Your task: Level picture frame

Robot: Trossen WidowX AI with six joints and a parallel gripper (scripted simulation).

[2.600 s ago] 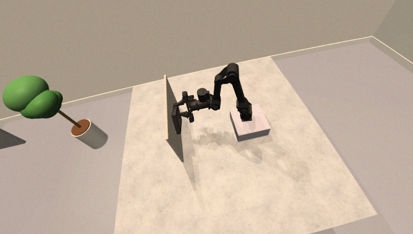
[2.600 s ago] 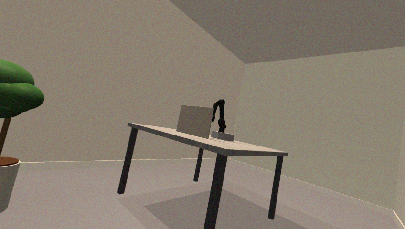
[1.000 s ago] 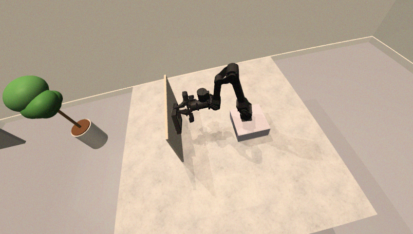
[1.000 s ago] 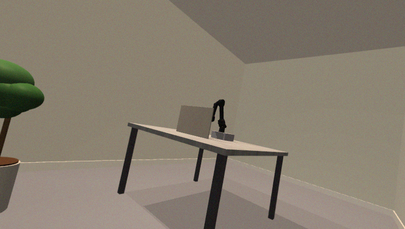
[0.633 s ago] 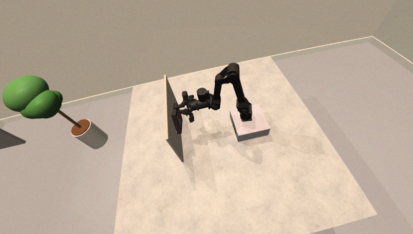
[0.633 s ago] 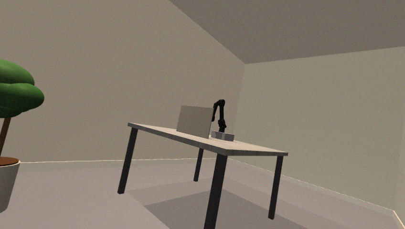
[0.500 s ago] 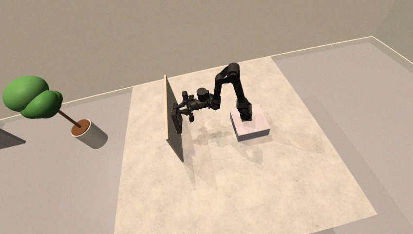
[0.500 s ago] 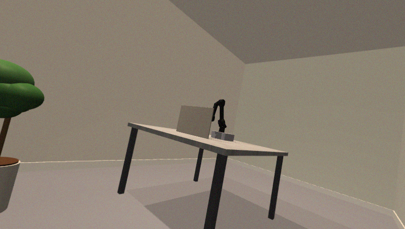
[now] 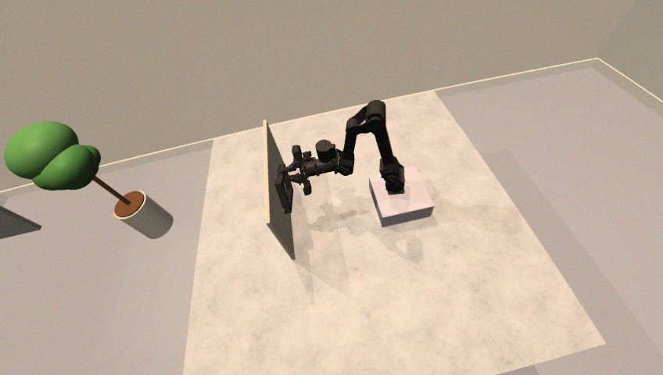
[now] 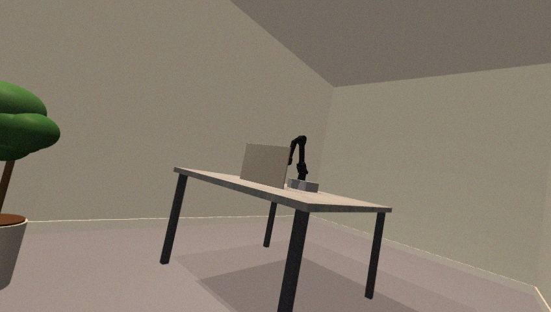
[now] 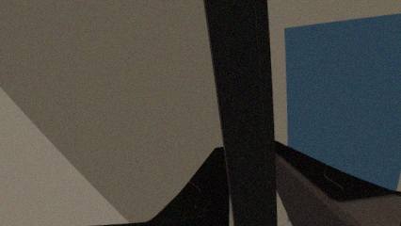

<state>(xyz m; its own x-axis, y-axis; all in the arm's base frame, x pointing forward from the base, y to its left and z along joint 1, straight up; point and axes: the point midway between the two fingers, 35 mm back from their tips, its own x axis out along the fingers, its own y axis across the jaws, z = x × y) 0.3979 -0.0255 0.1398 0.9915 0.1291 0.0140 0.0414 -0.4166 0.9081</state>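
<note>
One black six-joint arm (image 9: 367, 134) on my feed, standing on pale square pedestal (image 9: 421, 211), reaching to upright beige wall panel (image 9: 266, 185) on marble-look table top (image 9: 418, 287). Black parallel-jaw gripper (image 9: 287, 173) pinching side bar of dark rectangular picture frame (image 11: 242, 94); jaws pressed on bar from both sides in wrist view. Frame (image 9: 282, 192) hangs against panel face on arm's side, blue picture (image 11: 345, 94) inside bar. Green potted plant (image 9: 51, 155) on floor, well apart from panel.

wall panel (image 9: 266, 172) blocks ahead, open tabletop (image 9: 372, 278) behind
</note>
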